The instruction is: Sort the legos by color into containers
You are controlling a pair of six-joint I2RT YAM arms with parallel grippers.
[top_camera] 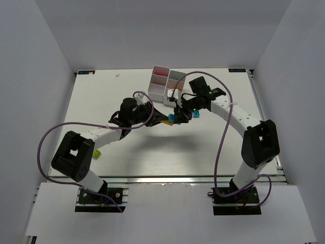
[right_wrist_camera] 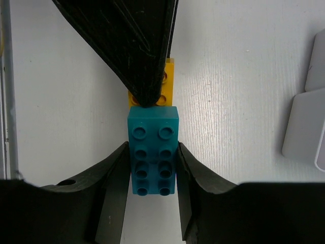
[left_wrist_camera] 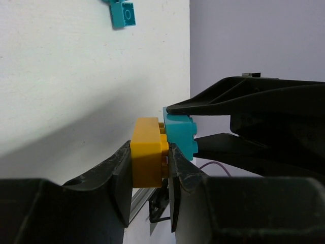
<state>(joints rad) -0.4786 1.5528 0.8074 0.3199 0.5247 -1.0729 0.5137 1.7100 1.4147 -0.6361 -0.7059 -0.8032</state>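
A two-colour stack of legos hangs between both grippers above the table's middle. Its yellow brick (left_wrist_camera: 146,165) sits between the fingers of my left gripper (left_wrist_camera: 150,151), which is shut on it. The cyan brick (right_wrist_camera: 153,168) joined to it is clamped in my right gripper (right_wrist_camera: 152,150). In the top view the two grippers meet nose to nose, left gripper (top_camera: 161,118) and right gripper (top_camera: 177,116), with the stack (top_camera: 169,120) between them. The white containers (top_camera: 166,84) stand just behind, some showing coloured contents.
Another cyan brick (top_camera: 195,115) lies on the table by the right gripper and shows in the left wrist view as a cyan brick (left_wrist_camera: 123,13). A lime brick (top_camera: 96,153) lies near the left arm's elbow. A grey wall of the work area is at the right.
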